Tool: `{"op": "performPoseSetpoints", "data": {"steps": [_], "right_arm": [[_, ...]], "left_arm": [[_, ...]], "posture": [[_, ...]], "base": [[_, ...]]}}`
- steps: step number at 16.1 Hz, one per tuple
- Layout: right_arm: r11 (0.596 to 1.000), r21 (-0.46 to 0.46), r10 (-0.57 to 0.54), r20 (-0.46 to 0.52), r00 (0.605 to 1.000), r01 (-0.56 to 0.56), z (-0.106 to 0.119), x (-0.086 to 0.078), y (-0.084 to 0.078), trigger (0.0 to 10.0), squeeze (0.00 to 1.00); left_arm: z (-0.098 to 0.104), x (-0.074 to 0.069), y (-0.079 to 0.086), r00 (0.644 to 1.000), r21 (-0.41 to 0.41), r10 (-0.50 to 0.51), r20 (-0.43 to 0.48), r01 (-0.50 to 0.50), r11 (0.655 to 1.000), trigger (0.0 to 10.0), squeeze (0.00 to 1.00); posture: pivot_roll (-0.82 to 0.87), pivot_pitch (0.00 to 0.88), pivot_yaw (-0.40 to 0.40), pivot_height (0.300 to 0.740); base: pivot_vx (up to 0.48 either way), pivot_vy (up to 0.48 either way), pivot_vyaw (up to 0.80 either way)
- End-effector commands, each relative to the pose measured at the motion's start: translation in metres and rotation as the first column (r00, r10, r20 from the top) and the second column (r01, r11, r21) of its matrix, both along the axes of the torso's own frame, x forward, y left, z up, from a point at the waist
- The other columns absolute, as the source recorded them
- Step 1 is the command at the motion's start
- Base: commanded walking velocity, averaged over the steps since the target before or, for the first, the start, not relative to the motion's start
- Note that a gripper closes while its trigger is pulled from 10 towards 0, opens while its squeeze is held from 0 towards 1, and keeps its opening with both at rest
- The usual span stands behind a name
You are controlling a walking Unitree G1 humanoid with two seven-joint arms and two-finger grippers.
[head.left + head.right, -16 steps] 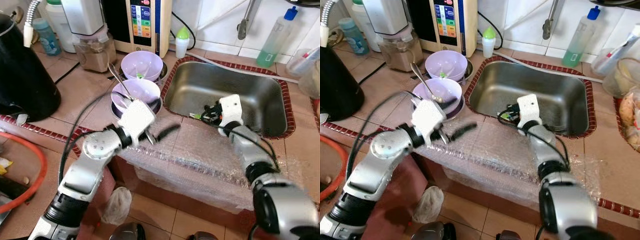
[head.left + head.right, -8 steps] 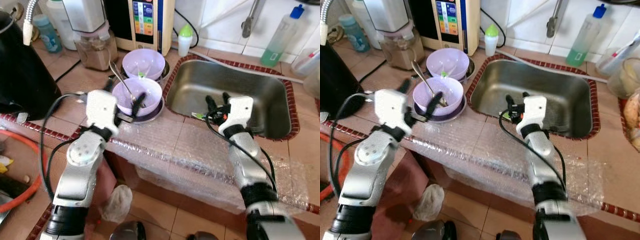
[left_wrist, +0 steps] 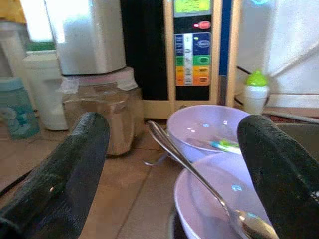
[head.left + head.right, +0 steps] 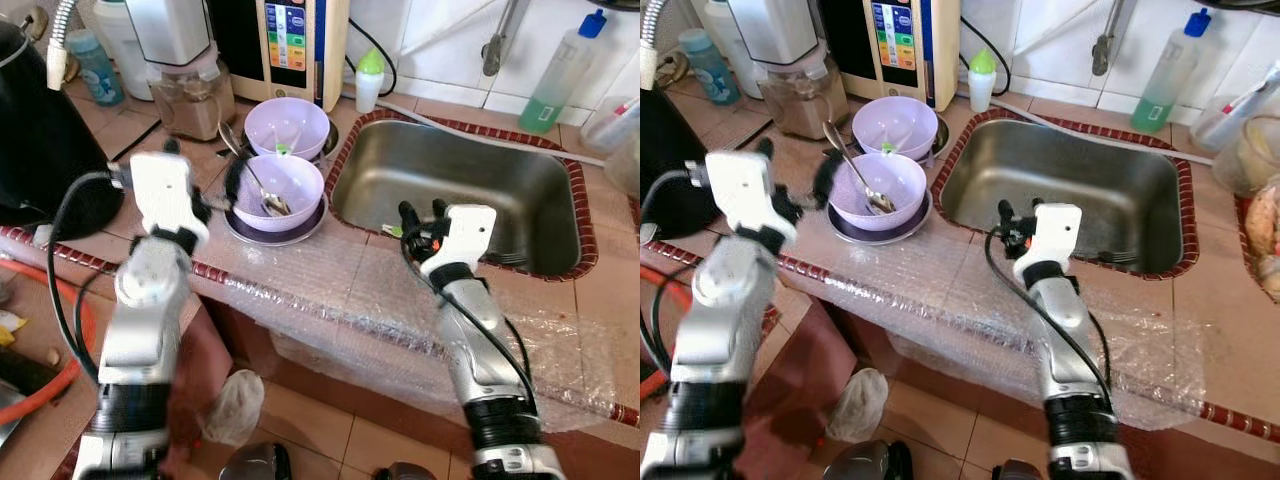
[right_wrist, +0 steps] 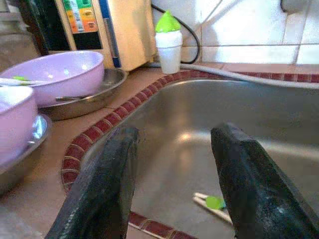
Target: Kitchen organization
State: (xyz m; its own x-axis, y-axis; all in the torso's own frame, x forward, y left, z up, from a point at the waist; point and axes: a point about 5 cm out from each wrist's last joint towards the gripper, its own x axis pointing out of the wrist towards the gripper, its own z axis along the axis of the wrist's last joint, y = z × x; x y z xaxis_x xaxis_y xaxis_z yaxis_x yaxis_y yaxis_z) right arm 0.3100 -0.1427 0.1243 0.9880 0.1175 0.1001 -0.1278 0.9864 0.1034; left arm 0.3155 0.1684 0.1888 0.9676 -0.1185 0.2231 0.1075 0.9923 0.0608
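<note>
White tiled wall (image 4: 440, 30); tan tiled floor (image 4: 330, 425)

No word, brand or number can be made out anywhere. The nearest thing to a label is the control panel (image 3: 192, 57) on the cream-and-black appliance (image 4: 295, 45) at twelve o'clock from the two purple bowls: a lit green screen on top, a red light below it, then rows of coloured buttons whose markings are too blurred to read.
</note>
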Motion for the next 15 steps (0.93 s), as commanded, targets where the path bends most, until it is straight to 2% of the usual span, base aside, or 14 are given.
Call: {"op": "performPoseSetpoints", "data": {"steps": [1,3,5,8,9,11,15], "right_arm": [[0.998,-0.054,-0.023,0.03,0.999,0.025,0.008,0.0,-0.003,10.0,0.0],[0.998,-0.055,0.01,0.017,1.0,-0.009,0.01,-0.005,0.002,10.0,0.0],[0.993,-0.015,0.115,0.021,0.993,-0.115,0.012,-0.017,0.011,10.0,0.0],[0.976,0.049,0.212,0.027,0.977,-0.213,0.015,-0.031,0.019,10.0,0.0],[0.959,0.03,0.282,0.03,0.959,-0.283,0.018,-0.041,0.026,10.0,0.0],[0.943,0.005,0.332,0.031,0.943,-0.332,0.021,-0.052,0.028,10.0,0.0],[0.935,0.0,0.354,0.013,0.935,-0.354,0.024,-0.061,0.025,10.0,0.0]], "left_arm": [[-0.001,0.009,0.005,0.999,-0.003,0.02,-0.045,-0.02,1.0,10.0,0.0],[0.002,0.021,0.004,0.997,-0.001,0.011,-0.078,-0.011,1.0,10.0,0.0],[0.002,0.038,-0.004,0.991,-0.012,-0.028,-0.133,0.026,1.0,10.0,0.0],[0.0,0.049,-0.011,0.984,-0.006,-0.054,-0.17,0.053,0.999,10.0,0.0],[-0.002,0.055,-0.009,0.98,-0.014,-0.046,-0.193,0.044,0.999,10.0,0.0],[-0.001,0.062,-0.006,0.977,-0.026,-0.033,-0.211,0.028,0.999,10.0,0.0],[0.0,0.068,-0.003,0.975,-0.064,-0.021,-0.223,0.007,0.998,10.0,0.0]], "posture": [[0.01,0.055,0.039,0.74],[0.0,0.067,0.042,0.74],[-0.01,0.089,0.049,0.74],[-0.03,0.114,0.062,0.74],[-0.04,0.135,0.066,0.74],[-0.06,0.155,0.067,0.74],[-0.09,0.187,0.059,0.74]], "base": [[0.0,0.0,0.0],[0.0,0.0,0.0],[0.0,0.0,0.0],[0.0,0.0,0.0],[0.0,0.0,0.0],[0.0,0.0,0.0],[0.0,0.0,0.0]]}}
